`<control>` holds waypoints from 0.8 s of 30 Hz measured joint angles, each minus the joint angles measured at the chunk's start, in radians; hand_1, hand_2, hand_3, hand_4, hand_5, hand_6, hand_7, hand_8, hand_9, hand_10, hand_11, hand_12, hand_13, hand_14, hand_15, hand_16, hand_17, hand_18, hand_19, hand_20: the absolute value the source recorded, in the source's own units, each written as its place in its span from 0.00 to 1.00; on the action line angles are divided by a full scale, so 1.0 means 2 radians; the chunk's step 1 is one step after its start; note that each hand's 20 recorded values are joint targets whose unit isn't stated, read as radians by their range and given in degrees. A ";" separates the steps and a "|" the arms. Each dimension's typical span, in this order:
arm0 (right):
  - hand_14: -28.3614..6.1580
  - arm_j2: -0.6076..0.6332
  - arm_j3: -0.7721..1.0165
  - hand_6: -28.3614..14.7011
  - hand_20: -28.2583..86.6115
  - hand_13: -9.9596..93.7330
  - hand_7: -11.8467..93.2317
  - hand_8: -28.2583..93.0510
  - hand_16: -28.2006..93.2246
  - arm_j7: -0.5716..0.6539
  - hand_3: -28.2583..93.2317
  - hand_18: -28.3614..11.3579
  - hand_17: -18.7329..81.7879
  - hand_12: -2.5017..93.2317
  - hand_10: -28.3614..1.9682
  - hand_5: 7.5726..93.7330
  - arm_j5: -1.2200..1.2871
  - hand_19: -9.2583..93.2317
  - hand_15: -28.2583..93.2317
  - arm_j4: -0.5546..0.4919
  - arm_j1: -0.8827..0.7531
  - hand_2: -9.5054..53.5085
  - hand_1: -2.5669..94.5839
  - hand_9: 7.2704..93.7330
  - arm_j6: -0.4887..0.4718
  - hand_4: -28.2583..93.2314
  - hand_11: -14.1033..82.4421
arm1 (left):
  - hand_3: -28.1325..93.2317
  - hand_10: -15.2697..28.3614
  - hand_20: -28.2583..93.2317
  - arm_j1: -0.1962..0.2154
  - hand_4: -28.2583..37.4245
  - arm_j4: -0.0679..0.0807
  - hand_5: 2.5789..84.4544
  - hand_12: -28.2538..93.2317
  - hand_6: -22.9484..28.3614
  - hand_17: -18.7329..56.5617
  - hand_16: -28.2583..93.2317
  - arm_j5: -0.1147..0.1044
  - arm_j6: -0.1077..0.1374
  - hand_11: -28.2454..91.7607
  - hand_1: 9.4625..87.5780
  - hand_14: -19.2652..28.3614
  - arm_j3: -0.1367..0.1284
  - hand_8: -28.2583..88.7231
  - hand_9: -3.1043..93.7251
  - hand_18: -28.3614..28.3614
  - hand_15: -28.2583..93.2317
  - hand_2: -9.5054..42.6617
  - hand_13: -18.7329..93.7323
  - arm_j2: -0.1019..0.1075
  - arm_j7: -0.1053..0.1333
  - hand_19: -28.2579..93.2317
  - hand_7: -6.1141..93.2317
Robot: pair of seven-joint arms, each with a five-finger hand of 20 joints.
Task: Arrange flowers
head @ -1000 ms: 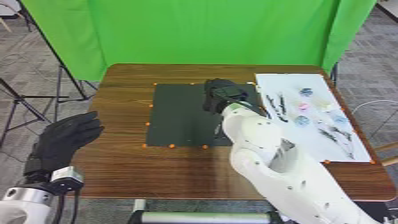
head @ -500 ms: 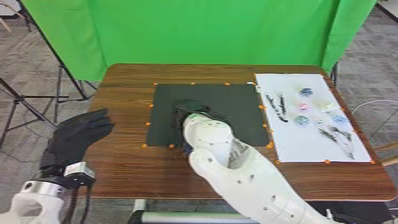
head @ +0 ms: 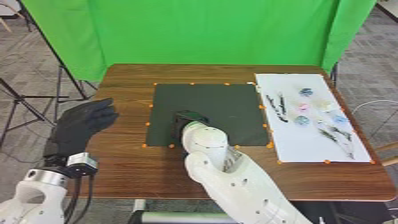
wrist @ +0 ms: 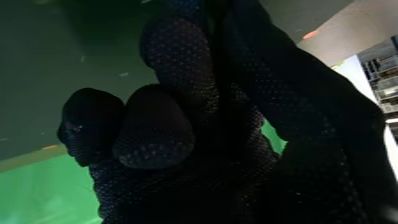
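Observation:
In the head view, my right hand is low over the black mat, left of its middle, partly hidden by its own forearm. The right wrist view shows that hand with fingers curled and the thumb close against them; I make out no flower in its grasp. My left hand stands relaxed beside the table's left edge. On the white sheet lie a blue flower, a pink flower, a pale flower, a bluish-green flower, a light blue flower, dark sprigs and a thin branched stem.
The brown table has wood showing left of the mat and along the near side. Small orange markers edge the mat and sheet. A green backdrop hangs behind the table, with a black stand at the left.
My right hand has moved from the mat's far right part toward the left and nearer. My left hand has shifted slightly right and up in the view. The flowers on the sheet have not moved.

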 measured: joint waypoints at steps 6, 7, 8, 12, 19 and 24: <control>0.57 0.001 -0.005 0.57 0.56 0.85 0.35 0.40 0.47 0.001 0.85 0.18 0.73 0.37 0.47 0.88 0.010 1.00 0.87 0.002 0.001 0.00 0.54 0.87 0.029 0.03 0.61 | 0.91 0.86 0.32 -0.008 0.18 0.000 0.53 0.32 0.70 0.13 0.12 0.001 -0.001 0.51 0.23 1.00 0.001 0.15 0.44 0.90 0.74 0.26 0.39 0.001 -0.001 0.71 0.25; 0.57 0.001 -0.005 0.56 0.54 0.85 0.35 0.39 0.47 0.001 0.84 0.18 0.72 0.35 0.46 0.87 0.010 1.00 0.87 0.002 0.001 0.00 0.53 0.86 0.033 0.03 0.62 | 0.91 0.86 0.32 -0.009 0.18 0.000 0.53 0.32 0.70 0.13 0.12 0.002 -0.001 0.51 0.23 1.00 0.001 0.15 0.44 0.90 0.74 0.26 0.39 0.001 -0.002 0.71 0.25; 0.56 0.001 -0.006 0.55 0.51 0.84 0.35 0.39 0.47 0.000 0.83 0.18 0.71 0.33 0.44 0.86 0.011 1.00 0.86 0.002 0.001 0.00 0.52 0.85 0.038 0.03 0.62 | 0.91 0.86 0.32 -0.009 0.18 0.000 0.53 0.32 0.69 0.13 0.12 0.002 -0.002 0.51 0.23 1.00 0.001 0.15 0.44 0.90 0.74 0.26 0.39 0.001 -0.002 0.71 0.25; 0.55 0.001 -0.006 0.54 0.49 0.84 0.35 0.38 0.46 0.000 0.83 0.18 0.71 0.31 0.42 0.86 0.013 1.00 0.86 0.002 0.001 0.00 0.50 0.84 0.045 0.03 0.62 | 0.91 0.86 0.32 -0.009 0.19 0.000 0.53 0.32 0.70 0.13 0.12 0.003 -0.002 0.51 0.23 1.00 0.002 0.15 0.44 0.90 0.74 0.26 0.39 0.001 -0.004 0.71 0.25; 0.54 0.001 -0.006 0.54 0.49 0.83 0.35 0.31 0.46 0.001 0.85 0.17 0.70 0.30 0.40 0.85 0.014 1.00 0.86 0.001 0.000 0.01 0.44 0.83 0.043 0.04 0.63 | 0.91 0.86 0.32 -0.009 0.19 0.000 0.53 0.32 0.70 0.13 0.12 0.003 -0.003 0.51 0.23 1.00 0.002 0.15 0.44 0.90 0.74 0.26 0.39 0.001 -0.007 0.71 0.25; 0.51 0.007 -0.013 0.51 0.49 0.82 0.37 0.17 0.46 0.001 0.83 0.13 0.70 0.30 0.36 0.84 0.013 1.00 0.86 -0.006 0.000 0.14 0.30 0.81 0.048 0.05 0.64 | 0.91 0.86 0.32 -0.007 0.19 0.000 0.53 0.32 0.70 0.13 0.12 0.004 -0.003 0.51 0.23 1.00 0.000 0.15 0.44 0.90 0.74 0.26 0.39 0.001 -0.008 0.71 0.25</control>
